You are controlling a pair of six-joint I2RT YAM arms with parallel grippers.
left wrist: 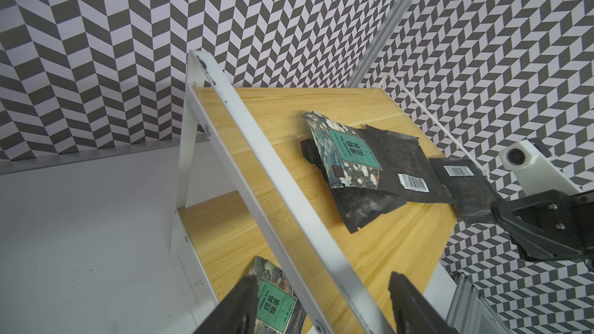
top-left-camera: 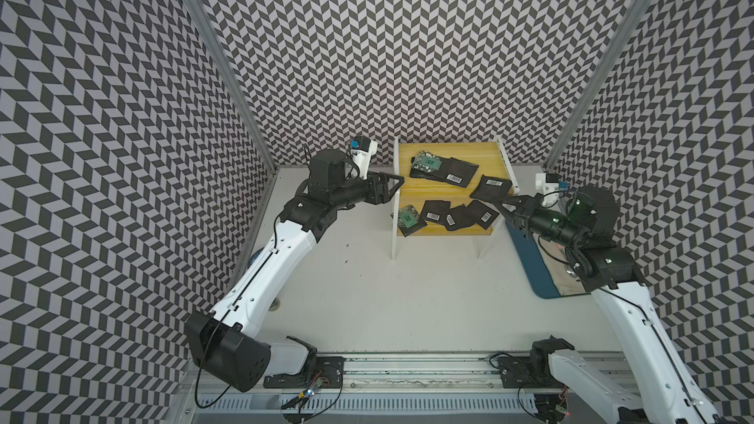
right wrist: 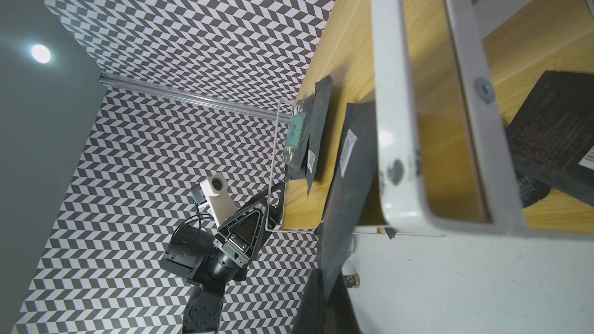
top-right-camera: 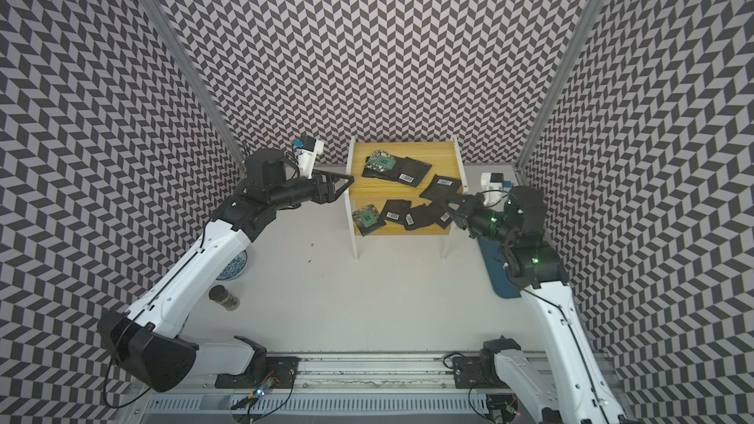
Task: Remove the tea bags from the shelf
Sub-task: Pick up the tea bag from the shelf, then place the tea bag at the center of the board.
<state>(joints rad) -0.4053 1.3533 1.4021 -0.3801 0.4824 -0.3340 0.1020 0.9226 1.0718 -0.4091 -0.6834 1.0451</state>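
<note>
One sachet (top-left-camera: 491,186), overhanging the right edge of the shelf's (top-left-camera: 449,148) upper tier, is clamped by the right gripper (top-left-camera: 501,201). The left gripper (top-left-camera: 396,182) is held part-open, empty, at the left panel. Other tea bags (top-left-camera: 434,214) are spread over both tiers. Judged light, floppy, slick: a free edge should be pinched.

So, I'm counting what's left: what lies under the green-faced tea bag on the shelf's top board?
A barcoded black bag and a second black bag poke out beneath it; anything else it covers is hidden.

The shelf (left wrist: 257,114) is built of grained yellow wood with smooth white panels (left wrist: 273,168); the tea bags (left wrist: 395,155) are finished matt black.
</note>
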